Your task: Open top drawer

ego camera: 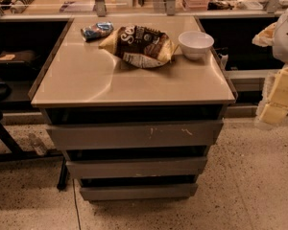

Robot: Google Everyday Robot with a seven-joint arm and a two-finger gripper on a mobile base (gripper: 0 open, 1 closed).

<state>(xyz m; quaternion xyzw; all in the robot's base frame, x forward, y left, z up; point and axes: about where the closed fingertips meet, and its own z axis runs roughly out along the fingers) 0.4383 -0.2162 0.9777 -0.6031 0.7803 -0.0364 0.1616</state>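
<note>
Speckled floor [249,195] fills the foreground and runs back beneath one grey metal cabinet [220,134] that stands in the middle of the view. Its tabletop [101,75] is a single broad, pale, glossy slab that overhangs the body on both sides.

Below the slab are three drawer fronts, stacked one above another. The top drawer [110,135] is the widest and tallest of the three. It sits directly under the front edge of the tabletop, with a dark band between them, and has pale scratches right of centre. Under it come the middle drawer [134,167] and the bottom drawer [137,191], each narrower and shorter than the one above, with a dark gap over each. All three fronts face the camera squarely.

One gripper [278,97], pale yellow and blocky, hangs at the right edge of the view, beside the cabinet's right side and well apart from the top drawer; whether it is spread or closed I cannot tell.

Three things rest at the back of the tabletop: one crumpled chip bag [141,46] near the centre, one white bowl [196,44] just right of it, and one blue packet [97,30] to its left.
</note>
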